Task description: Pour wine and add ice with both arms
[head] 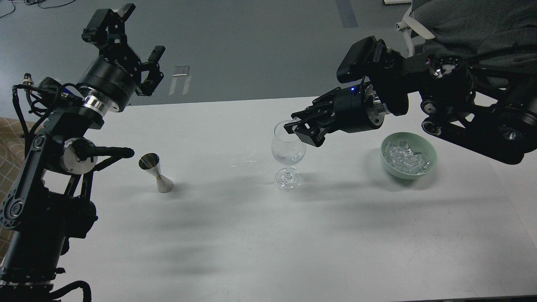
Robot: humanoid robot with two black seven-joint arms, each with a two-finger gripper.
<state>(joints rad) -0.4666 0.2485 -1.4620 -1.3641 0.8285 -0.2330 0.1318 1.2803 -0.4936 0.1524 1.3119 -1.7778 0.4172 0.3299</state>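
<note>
Count on the white table (235,235): one clear stemmed wine glass (288,154), directly under the right gripper (298,123). One pale green round bowl (408,155), below and behind that gripper's wrist. Inside it, a heap of small clear ice cubes (407,158); individual number cannot be told. One silver double-cone metal jigger (156,172), below the raised left gripper (140,46). Two black arms, two grippers.

Jigger (156,172) left of glass (288,153); bowl (409,155) w/ ice (407,158) right; all on table (268,235).
</note>
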